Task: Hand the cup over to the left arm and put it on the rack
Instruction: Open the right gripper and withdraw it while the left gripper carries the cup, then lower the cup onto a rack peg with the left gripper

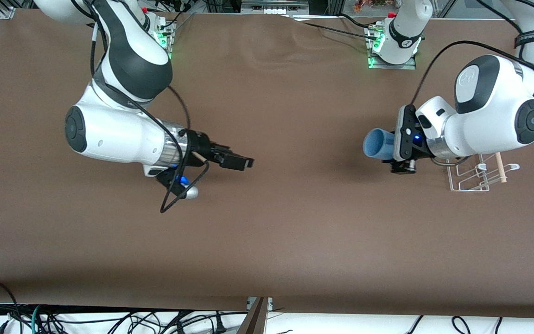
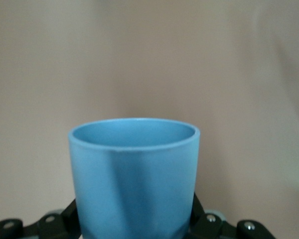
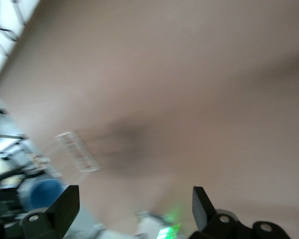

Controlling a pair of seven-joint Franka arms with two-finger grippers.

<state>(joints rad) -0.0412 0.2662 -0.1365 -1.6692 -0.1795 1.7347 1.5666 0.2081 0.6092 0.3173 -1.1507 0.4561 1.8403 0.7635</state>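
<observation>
Item: small light-blue plastic cup [image 1: 378,144], handleless, smooth, plain, slightly tapered. I am carrying it in the air over the brown table [image 1: 267,232], beside the small white wire rack [image 1: 473,176] with its light wooden dowel handle [image 1: 500,168], which is sitting at my left arm's end of the table. The cup is lying sideways, its open mouth turned toward my right arm's end.

Left gripper [image 1: 394,153]: my fingers are clamping tight on the cup's base, one against each side.

Right gripper [image 1: 247,163]: my fingers are standing wide apart, gripping nothing and touching nothing, hanging over bare table well apart from the cup.

Left wrist view: the cup [image 2: 133,179] is filling the lower middle, rim and inner wall showing, black fingers [image 2: 65,219] pressing its sides.

Right wrist view: two black fingertips [image 3: 65,206] are framing blurred tabletop, with the cup [image 3: 42,193] and rack [image 3: 77,152] showing faintly in the distance.
</observation>
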